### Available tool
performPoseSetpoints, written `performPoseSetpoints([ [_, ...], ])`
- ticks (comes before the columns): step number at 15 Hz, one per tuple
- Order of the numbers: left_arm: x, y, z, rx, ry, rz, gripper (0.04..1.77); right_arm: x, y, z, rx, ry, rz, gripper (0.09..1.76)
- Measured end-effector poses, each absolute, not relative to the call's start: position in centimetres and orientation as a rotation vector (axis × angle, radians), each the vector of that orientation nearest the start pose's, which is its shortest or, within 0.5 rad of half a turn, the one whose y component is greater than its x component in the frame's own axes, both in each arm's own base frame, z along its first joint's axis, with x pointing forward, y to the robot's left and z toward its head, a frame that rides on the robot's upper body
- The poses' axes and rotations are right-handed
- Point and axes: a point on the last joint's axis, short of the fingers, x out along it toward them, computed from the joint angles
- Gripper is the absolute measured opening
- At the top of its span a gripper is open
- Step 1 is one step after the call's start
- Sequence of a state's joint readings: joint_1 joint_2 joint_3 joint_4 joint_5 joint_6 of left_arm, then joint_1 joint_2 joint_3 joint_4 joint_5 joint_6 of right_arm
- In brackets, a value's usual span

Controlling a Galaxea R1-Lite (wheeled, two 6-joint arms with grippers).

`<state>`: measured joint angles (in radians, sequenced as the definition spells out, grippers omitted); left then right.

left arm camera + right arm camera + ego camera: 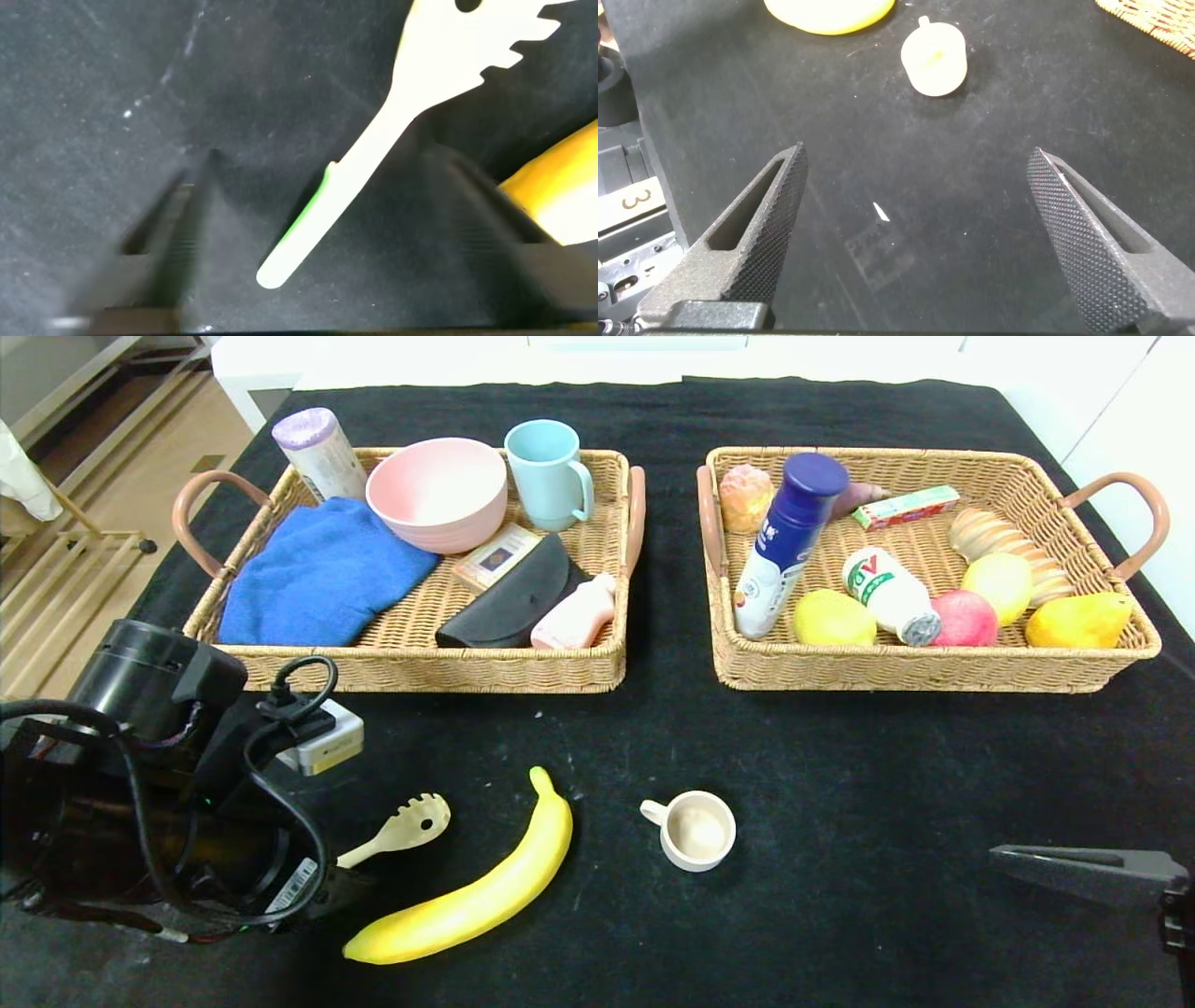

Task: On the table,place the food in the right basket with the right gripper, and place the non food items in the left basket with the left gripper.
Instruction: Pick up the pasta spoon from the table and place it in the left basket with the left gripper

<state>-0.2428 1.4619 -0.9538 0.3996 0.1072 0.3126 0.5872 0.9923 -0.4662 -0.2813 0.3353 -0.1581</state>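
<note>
A cream slotted pasta spoon point(401, 829) lies on the black cloth at the front left, beside a yellow banana point(485, 891). My left gripper point(322, 159) hangs low over the spoon's handle point(327, 210), open, one finger on each side and not touching it. In the head view the left arm point(159, 784) hides those fingers. A small cream cup point(695, 831) stands mid-front. My right gripper point(918, 154) is open and empty over bare cloth at the front right point(1074, 870), short of the cup point(934, 61).
The left basket point(420, 674) holds a blue cloth, pink bowl, teal mug, black pouch and bottles. The right basket point(934, 677) holds fruit, bread and drink bottles. Bare cloth lies between the baskets and the front objects.
</note>
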Motion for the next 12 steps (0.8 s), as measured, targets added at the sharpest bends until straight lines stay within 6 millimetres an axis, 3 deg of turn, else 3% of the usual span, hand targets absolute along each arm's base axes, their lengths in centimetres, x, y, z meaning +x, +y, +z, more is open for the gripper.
performPoseSetpoints([
  [6, 21.45, -5.03, 19.79, 0.449, 0.875, -0.265, 0.62, 9.85, 7.45, 20.42, -0.178, 0.179, 0.936, 1.71],
  [7, 21.48, -5.04, 19.82, 0.450, 0.873, -0.264, 0.13, 9.86, 7.44, 20.42, -0.178, 0.179, 0.936, 1.71],
  [12, 21.53, -5.06, 19.73, 0.450, 0.875, -0.267, 0.11, 9.85, 7.45, 20.40, -0.178, 0.179, 0.936, 1.71],
])
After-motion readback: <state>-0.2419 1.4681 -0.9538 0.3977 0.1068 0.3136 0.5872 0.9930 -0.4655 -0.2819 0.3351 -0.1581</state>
